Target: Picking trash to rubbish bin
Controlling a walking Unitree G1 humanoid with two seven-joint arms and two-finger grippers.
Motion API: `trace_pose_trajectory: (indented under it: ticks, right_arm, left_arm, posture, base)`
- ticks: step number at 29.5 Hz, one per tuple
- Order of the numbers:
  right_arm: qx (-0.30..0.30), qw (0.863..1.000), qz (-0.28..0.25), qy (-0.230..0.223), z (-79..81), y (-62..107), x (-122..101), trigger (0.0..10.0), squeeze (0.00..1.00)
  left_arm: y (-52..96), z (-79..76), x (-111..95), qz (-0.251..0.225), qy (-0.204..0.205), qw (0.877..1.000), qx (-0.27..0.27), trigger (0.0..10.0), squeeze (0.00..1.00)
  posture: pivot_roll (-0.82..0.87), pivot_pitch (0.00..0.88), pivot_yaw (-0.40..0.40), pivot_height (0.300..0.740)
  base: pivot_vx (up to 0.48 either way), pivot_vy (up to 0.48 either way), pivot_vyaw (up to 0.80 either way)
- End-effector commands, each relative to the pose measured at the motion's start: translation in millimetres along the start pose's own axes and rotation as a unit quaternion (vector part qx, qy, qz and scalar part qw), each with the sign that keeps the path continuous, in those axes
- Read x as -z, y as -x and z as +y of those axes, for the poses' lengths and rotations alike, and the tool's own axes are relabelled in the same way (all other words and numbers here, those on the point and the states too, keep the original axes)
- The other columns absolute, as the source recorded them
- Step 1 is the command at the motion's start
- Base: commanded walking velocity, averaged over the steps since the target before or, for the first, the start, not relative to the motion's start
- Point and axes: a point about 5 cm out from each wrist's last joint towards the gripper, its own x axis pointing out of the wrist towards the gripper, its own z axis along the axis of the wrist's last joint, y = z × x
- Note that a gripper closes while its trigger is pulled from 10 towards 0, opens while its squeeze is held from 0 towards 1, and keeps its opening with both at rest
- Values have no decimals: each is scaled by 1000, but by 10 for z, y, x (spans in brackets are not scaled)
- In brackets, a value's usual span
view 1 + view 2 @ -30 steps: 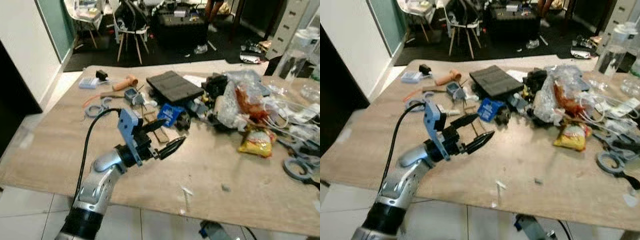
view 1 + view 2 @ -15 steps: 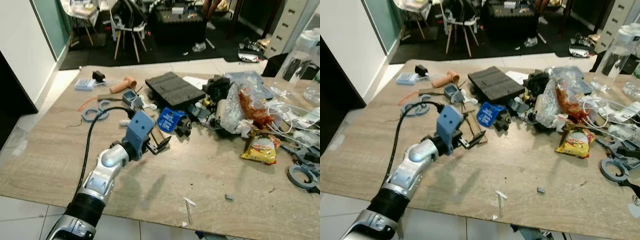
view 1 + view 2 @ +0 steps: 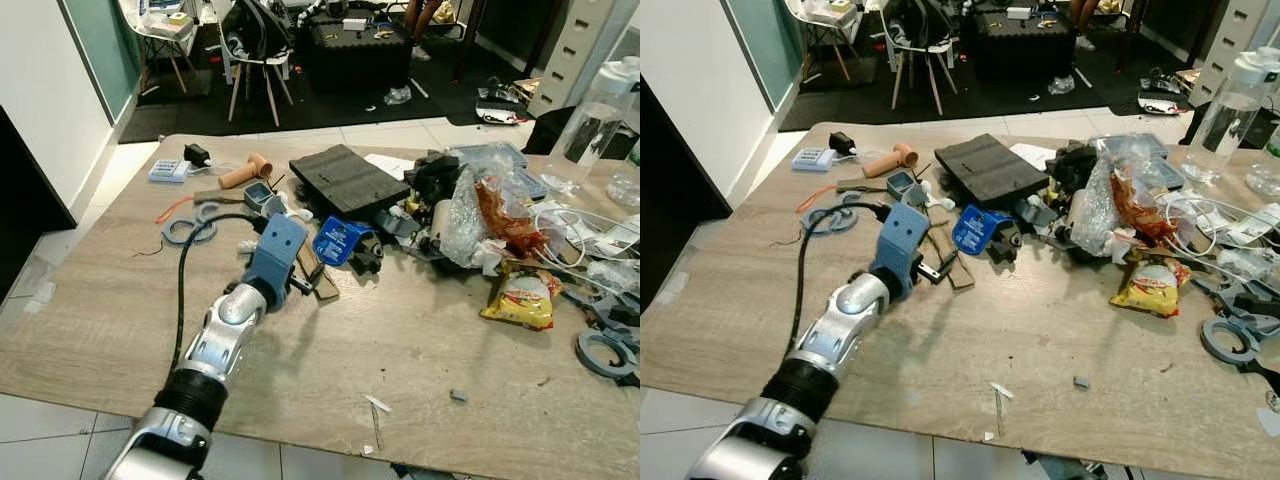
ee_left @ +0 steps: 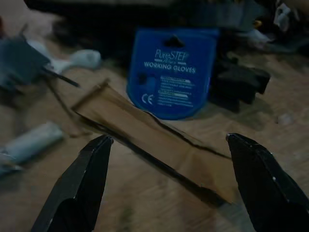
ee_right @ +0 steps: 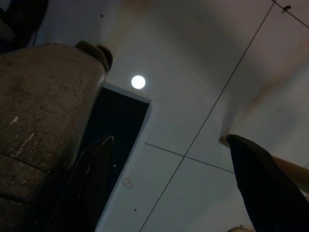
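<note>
Trash lies across the wooden table [image 3: 120, 300]. A brown cardboard strip [image 3: 322, 284] lies beside a blue "Working Gloves" card [image 3: 338, 240]. My left gripper [image 3: 308, 278] reaches out low over the table and is open. In the left wrist view its fingers [image 4: 89, 179] straddle the cardboard strip [image 4: 145, 133] without touching it, and the blue card [image 4: 171, 72] lies just beyond. A yellow snack bag [image 3: 522, 296] and a clear plastic bag with orange wrappers [image 3: 480, 205] lie to the right. My right gripper [image 5: 170, 140] is open and points down at the floor.
A black tray [image 3: 347, 178], small tools, tape rings [image 3: 185, 228] and cables crowd the table's far half. A clear bottle [image 3: 590, 125] stands at the far right. Chairs and dark cases stand on the floor behind. The near half of the table has bare wood.
My left arm has stretched forward and dropped from above the near table down to the cardboard strip, still open. The head camera has shifted slightly.
</note>
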Motion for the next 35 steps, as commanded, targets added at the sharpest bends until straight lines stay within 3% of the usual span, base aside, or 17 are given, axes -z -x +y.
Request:
trace_pose_trajectory:
  ticks: [1, 14, 29, 30, 35]
  right_arm:
    - [-33, 999, 15, -5, 204, -3, 92, 10000, 0]
    - [-32, 999, 27, -5, 197, 11, 237, 10000, 0]
    - [-30, 999, 23, -4, 192, 7, 198, 10000, 0]
    - [-29, 999, 24, -4, 186, 7, 202, 10000, 0]
    - [-28, 999, 25, -5, 175, 8, 214, 10000, 0]
  left_arm:
    - [-21, -38, 102, 25, 22, 999, -17, 10000, 0]
    - [-99, -262, 342, 114, 45, 992, -37, 10000, 0]
    - [-132, -565, 446, 162, 94, 981, 52, 9725, 0]
    - [-129, -580, 449, 161, 90, 981, 60, 0, 0]
    - [-121, -601, 460, 162, 81, 981, 71, 0, 0]
  posture:
    - [-25, 36, 77, 740]
    - [-37, 43, 71, 740]
    - [-40, 40, 73, 740]
    - [-41, 41, 74, 740]
    - [-41, 41, 74, 740]
  base:
    - [0, 0, 0]
    - [0, 0, 0]
    - [0, 0, 0]
    - [0, 0, 0]
    - [0, 0, 0]
